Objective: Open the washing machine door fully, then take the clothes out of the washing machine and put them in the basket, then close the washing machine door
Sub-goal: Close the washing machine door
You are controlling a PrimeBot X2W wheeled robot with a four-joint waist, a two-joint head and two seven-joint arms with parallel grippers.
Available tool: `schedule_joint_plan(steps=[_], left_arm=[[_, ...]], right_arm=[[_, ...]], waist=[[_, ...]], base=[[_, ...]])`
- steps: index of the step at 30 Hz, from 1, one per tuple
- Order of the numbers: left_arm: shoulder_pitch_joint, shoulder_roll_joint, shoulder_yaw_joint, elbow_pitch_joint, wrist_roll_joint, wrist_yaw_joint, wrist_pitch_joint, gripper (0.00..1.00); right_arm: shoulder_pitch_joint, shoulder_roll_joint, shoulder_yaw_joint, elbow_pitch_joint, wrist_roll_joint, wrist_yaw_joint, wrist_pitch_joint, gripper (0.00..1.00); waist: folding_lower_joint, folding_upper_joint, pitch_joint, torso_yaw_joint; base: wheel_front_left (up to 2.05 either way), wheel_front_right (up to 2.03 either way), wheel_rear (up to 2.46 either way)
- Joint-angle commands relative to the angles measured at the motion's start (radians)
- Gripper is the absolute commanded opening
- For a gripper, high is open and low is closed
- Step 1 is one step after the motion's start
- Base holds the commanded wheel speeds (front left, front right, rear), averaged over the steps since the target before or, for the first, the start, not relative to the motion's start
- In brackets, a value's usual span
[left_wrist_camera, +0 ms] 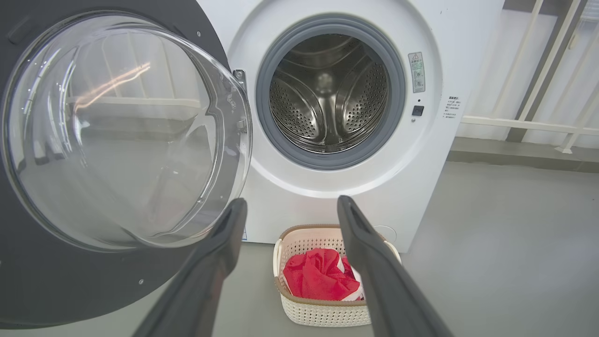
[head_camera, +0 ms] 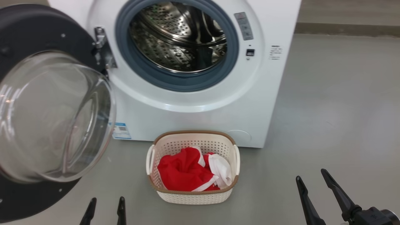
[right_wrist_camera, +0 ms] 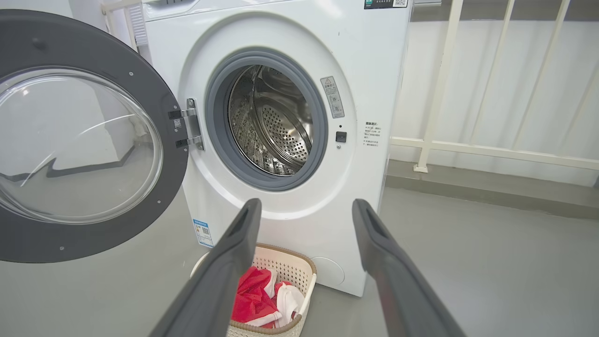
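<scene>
The white washing machine [head_camera: 200, 118] stands ahead with its steel drum [head_camera: 178, 37] bare. Its door [head_camera: 50, 115], black-rimmed with a bulging glass bowl, hangs swung wide to the left. On the floor before the machine sits the cream basket [head_camera: 192, 197], holding the red and white clothes [head_camera: 190, 172]. My left gripper [head_camera: 106, 204] is open, low at the lower left beside the door's rim. My right gripper [head_camera: 312, 175] is open at the lower right, well right of the basket. Both wrist views show the door [left_wrist_camera: 117, 135] [right_wrist_camera: 79, 145], basket [left_wrist_camera: 323, 313] [right_wrist_camera: 299, 271] and clothes [left_wrist_camera: 318, 281] [right_wrist_camera: 252, 295].
Grey floor [head_camera: 337, 109] stretches to the right of the machine. A low wall ledge [right_wrist_camera: 491, 187] with white railing [right_wrist_camera: 440, 84] runs behind and right of the machine. A blue label sticker [head_camera: 121, 131] sits low on the machine's front.
</scene>
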Motion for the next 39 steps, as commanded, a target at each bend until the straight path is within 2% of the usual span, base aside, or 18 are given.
schedule_joint_plan(steps=[1,12,24,30,39], left_arm=[[-0.026,0.020,0.040,-0.032,0.014,0.010,0.003,1.00],[-0.011,0.037,0.053,-0.059,0.025,0.040,0.022,1.00],[-0.006,0.047,0.059,-0.083,0.036,0.061,0.026,1.00],[-0.004,0.045,0.061,-0.087,0.035,0.068,0.018,1.00],[-0.001,0.045,0.068,-0.091,0.035,0.078,0.008,1.00]], right_arm=[[-0.025,-0.015,0.025,-0.027,0.009,0.005,-0.005,1.00],[-0.020,-0.015,0.036,-0.029,0.011,0.005,-0.007,1.00],[-0.024,-0.015,0.044,-0.030,0.007,0.005,-0.010,1.00],[-0.030,-0.015,0.045,-0.033,0.001,0.005,-0.005,1.00],[-0.033,-0.015,0.049,-0.039,-0.004,0.005,0.004,1.00]], waist=[[0.0000,0.0000,-0.010,0.053],[0.0000,0.0000,-0.012,0.180],[0.0000,0.0000,0.004,0.283],[0.0000,0.0000,0.013,0.317],[0.0000,0.0000,0.018,0.331]], base=[[0.00,0.00,0.00],[0.00,0.00,0.00],[0.00,0.00,0.00],[0.00,0.00,0.00],[0.00,0.00,0.00]])
